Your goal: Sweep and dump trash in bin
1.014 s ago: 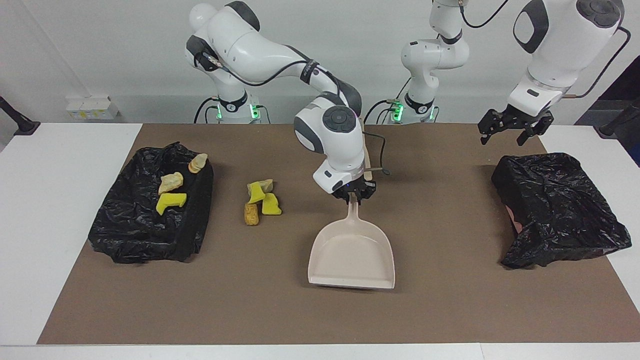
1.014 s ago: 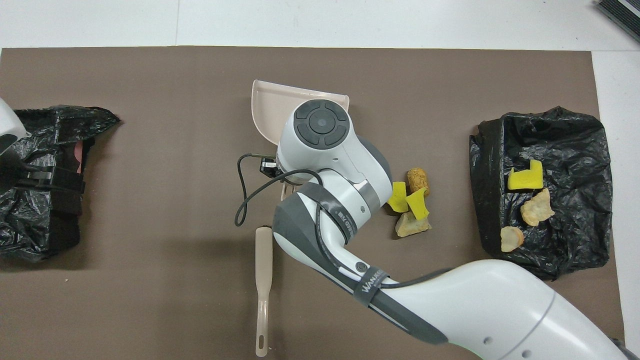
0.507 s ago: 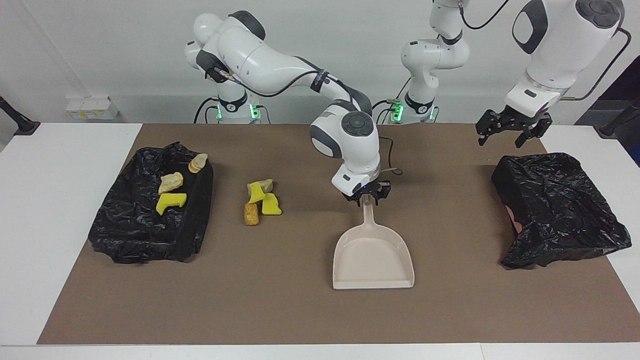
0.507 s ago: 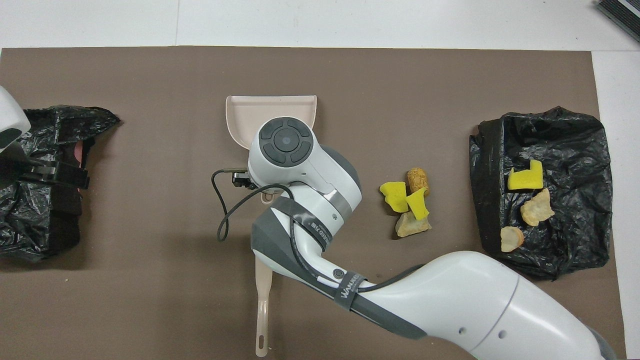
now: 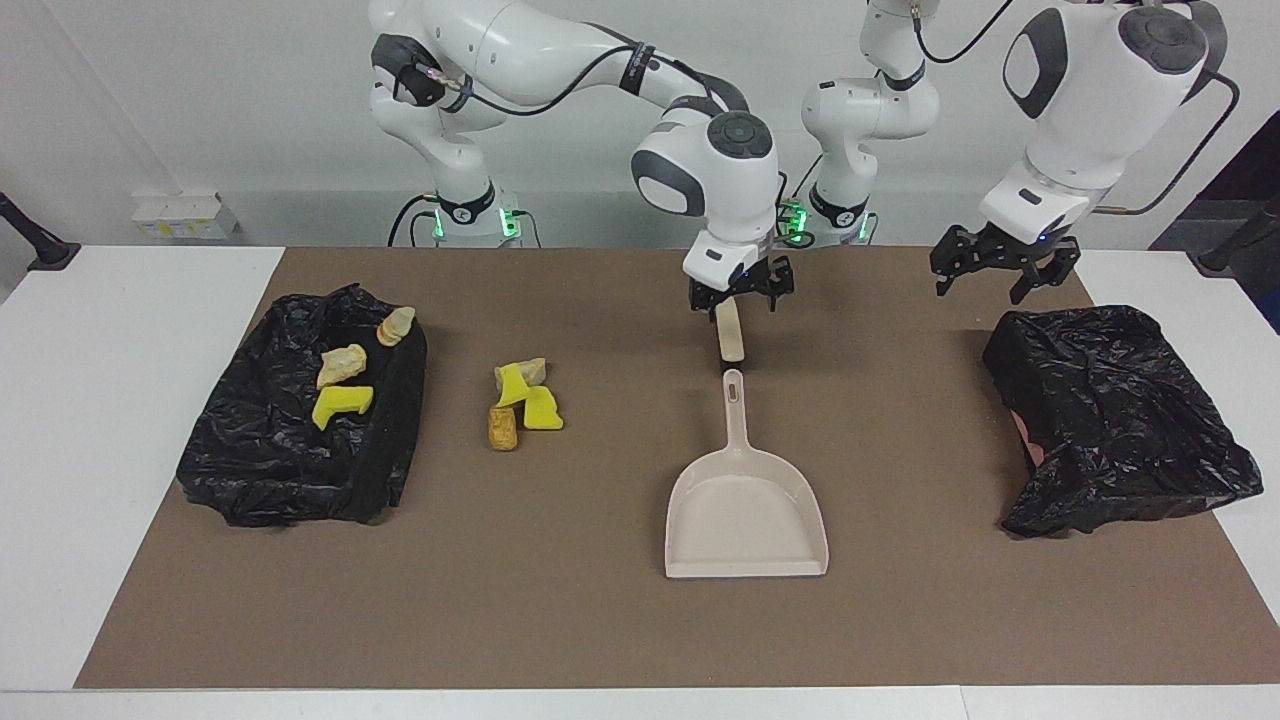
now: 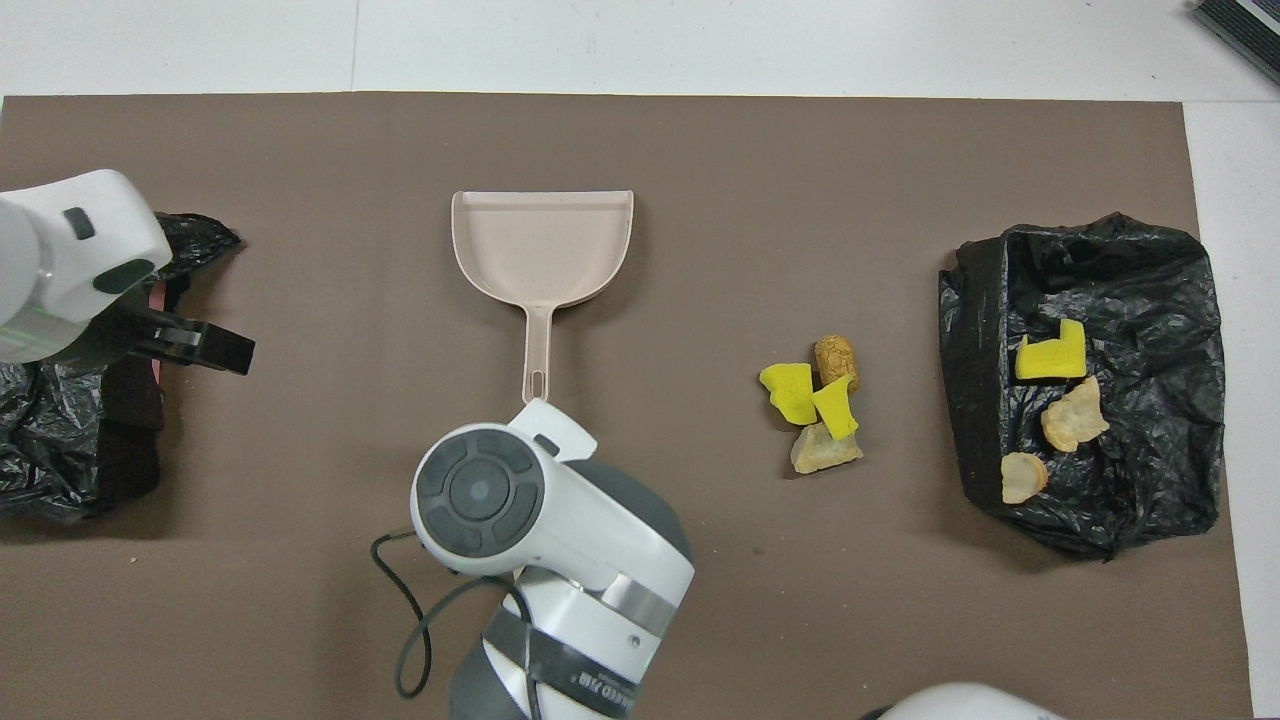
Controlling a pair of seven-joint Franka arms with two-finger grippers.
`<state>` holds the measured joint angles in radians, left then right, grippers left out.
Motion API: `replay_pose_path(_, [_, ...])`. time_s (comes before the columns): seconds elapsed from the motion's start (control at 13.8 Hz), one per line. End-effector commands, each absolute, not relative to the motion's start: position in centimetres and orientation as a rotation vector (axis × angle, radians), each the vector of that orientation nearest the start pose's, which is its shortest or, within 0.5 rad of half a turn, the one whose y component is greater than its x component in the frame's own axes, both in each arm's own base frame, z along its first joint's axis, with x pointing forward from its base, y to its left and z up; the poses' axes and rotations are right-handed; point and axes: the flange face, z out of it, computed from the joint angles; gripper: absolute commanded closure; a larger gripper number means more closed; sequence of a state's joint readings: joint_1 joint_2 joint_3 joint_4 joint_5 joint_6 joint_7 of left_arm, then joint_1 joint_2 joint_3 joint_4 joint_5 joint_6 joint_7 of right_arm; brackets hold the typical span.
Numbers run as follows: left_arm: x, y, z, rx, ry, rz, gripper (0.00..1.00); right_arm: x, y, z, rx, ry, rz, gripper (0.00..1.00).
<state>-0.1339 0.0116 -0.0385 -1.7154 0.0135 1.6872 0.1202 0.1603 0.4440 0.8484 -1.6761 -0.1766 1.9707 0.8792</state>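
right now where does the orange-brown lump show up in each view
Facing view: the orange-brown lump lies on the brown mat, in the small pile between the dustpan and the black bin bag holding scraps, at the pile's edge farthest from the robots.
Overhead view: the lump tops the same pile, again farthest from the robots.
Shared landmark: the yellow foam piece touching it.

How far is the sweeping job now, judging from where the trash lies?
Partly done. Three scraps already lie in the black-lined bin at the right arm's end. Nothing is in hand: the dustpan lies empty on the mat, the right gripper hangs open over the brush, and the left gripper waits open. Four scraps are left beside that bin.
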Motion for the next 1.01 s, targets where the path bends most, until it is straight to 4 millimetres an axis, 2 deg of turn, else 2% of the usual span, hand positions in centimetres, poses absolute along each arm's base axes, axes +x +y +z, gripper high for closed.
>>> replay_pose_path(0.0, [57.1, -13.4, 53.4, -3.075, 0.564, 0.049, 0.00, 35.7, 49.2, 38.5, -3.065, -0.227, 0.228, 0.00])
replay_pose_path(0.14, [57.3, -16.3, 51.2, -3.060, 0.654, 0.068, 0.00, 33.0, 49.3, 36.1, -3.062, -0.194, 0.210, 0.00])
replay_pose_path(0.22, [57.2, -18.4, 50.4, -3.051, 0.707, 0.066, 0.00, 32.6, 49.5, 35.6, -3.046, -0.173, 0.200, 0.00])
replay_pose_path(0.36, [57.5, -21.3, 47.4, -3.038, 0.768, 0.081, 0.00, 32.0, 49.4, 34.6, -3.052, -0.167, 0.227, 0.00])
replay_pose_path(0.51, [56.7, -24.5, 44.7, -3.021, 0.836, 0.064, 0.00, 30.6, 49.2, 33.7, -3.063, -0.181, 0.264, 0.00])
replay_pose_path(0.65, [56.0, -25.8, 43.2, -3.052, 0.698, 0.065, 0.00, 30.4, 49.4, 33.6, -3.058, -0.168, 0.280, 0.00])
replay_pose_path(0.72, [56.0, -26.6, 42.1, -3.051, 0.704, 0.058, 0.00, 30.3, 49.6, 33.7, -3.055, -0.168, 0.279, 0.00])
replay_pose_path(0.8, [56.0, -27.3, 41.3, -3.054, 0.699, 0.059, 0.00, 30.1, 49.7, 33.7, -3.053, -0.172, 0.278, 0.04])
replay_pose_path(0.87, [56.0, -28.4, 40.2, -3.062, 0.664, 0.056, 0.00, 30.0, 49.8, 33.8, -3.049, -0.176, 0.275, 0.24])
replay_pose_path(0.94, [56.0, -29.2, 39.5, -3.069, 0.649, 0.041, 0.00, 30.1, 49.8, 33.8, -3.045, -0.173, 0.270, 0.65])
